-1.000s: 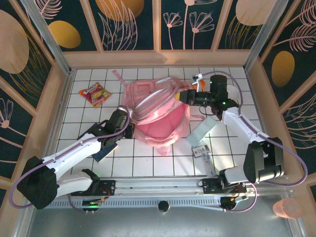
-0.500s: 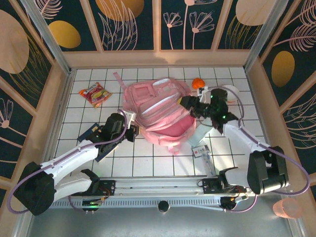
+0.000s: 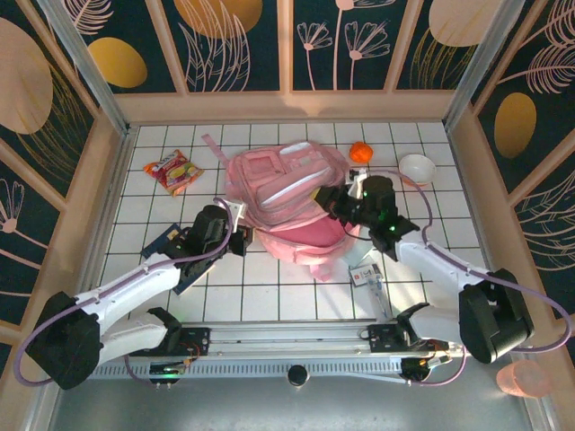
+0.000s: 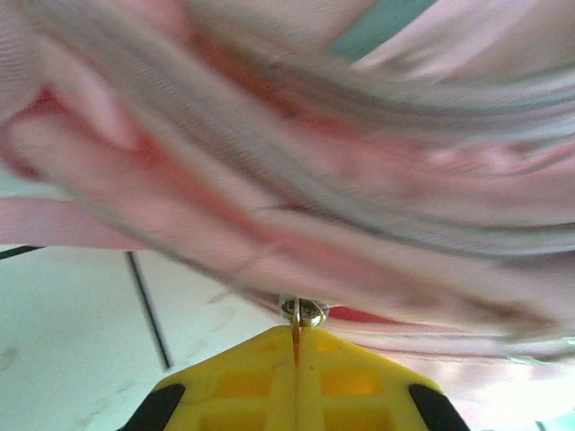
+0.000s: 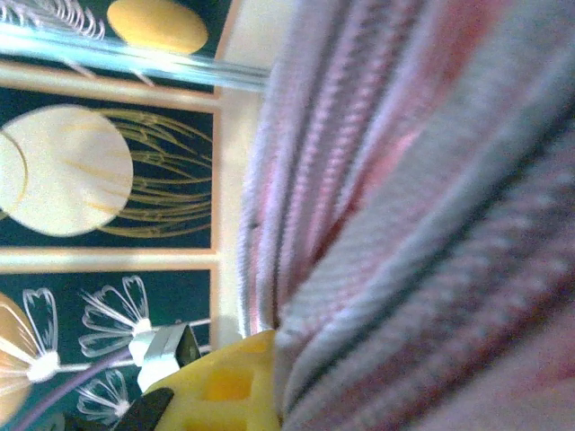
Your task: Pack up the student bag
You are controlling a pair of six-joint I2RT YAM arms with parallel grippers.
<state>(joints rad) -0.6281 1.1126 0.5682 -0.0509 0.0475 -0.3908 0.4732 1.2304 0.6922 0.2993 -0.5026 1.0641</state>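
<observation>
The large soft pink fabric backpack (image 3: pixel 286 199) lies at the middle of the white tiled desk (image 3: pixel 269 289), squarely between the two arms. Its long axis runs on a slant, from the pocketed end at the far left down to the rounded end nearer the right arm's base.

The left gripper (image 3: pixel 240 235) sits against the bag's near left edge, so the bag lies to its right and farther from the bases. In the left wrist view its yellow fingers (image 4: pixel 243 382) are pressed together, pinching what looks like a small metal zip pull (image 4: pixel 303 312) at the fabric's lower seam.

The right gripper (image 3: pixel 329 203) meets the bag's right flank, with the bag to its left. Its jaws are closed. The right wrist view has ribbed pink and grey cloth crowding one yellow finger (image 5: pixel 225 384), and I cannot tell whether any fabric is caught.

Both arms touch the bag, so neither is nearer. My judgement is that the next move turns on the left gripper, which would draw the pull along the seam, lengthwise on the bag.
</observation>
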